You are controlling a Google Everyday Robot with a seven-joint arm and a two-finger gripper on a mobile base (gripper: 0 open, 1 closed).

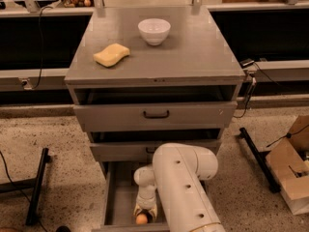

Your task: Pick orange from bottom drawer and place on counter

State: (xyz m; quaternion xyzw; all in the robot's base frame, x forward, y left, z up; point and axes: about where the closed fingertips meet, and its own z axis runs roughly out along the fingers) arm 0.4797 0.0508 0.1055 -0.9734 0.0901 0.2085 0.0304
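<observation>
The bottom drawer (115, 197) is pulled open at the foot of the grey cabinet. The orange (141, 219) lies near its front edge. My gripper (143, 214) reaches down into the drawer on the white arm (181, 187), its yellow-tipped fingers on either side of the orange. The counter (193, 47) is the cabinet's grey top.
A white bowl (154, 31) and a yellow wavy sponge (111, 54) sit on the counter. Two shallower drawers (154, 114) are above the open one. A cardboard box (292, 170) stands on the floor at right, a black stand (36, 187) at left.
</observation>
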